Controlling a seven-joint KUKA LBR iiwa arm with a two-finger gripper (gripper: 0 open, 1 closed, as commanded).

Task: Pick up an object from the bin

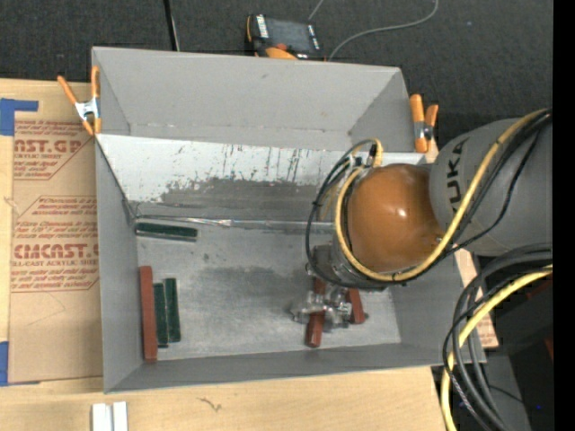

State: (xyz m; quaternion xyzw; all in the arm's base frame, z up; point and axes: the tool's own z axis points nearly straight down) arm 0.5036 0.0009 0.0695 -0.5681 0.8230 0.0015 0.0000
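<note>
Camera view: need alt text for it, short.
The gripper is low in the bin, toward the view's lower right, among two short red-brown sticks. At lower left a long red-brown bar and two dark green bars lie side by side. Another green bar lies apart at the left, further up.

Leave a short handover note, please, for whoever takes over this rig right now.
Tool: down in the grey metal bin, lower right of the view, among two short reddish-brown blocks; its grip cannot be told.
Other things: long reddish-brown bar and two dark green bars by the view's left wall; one dark green strip at the far wall's foot.
Done: nothing visibly lifted.
Left: grasp one thing, raise it clear.
</note>
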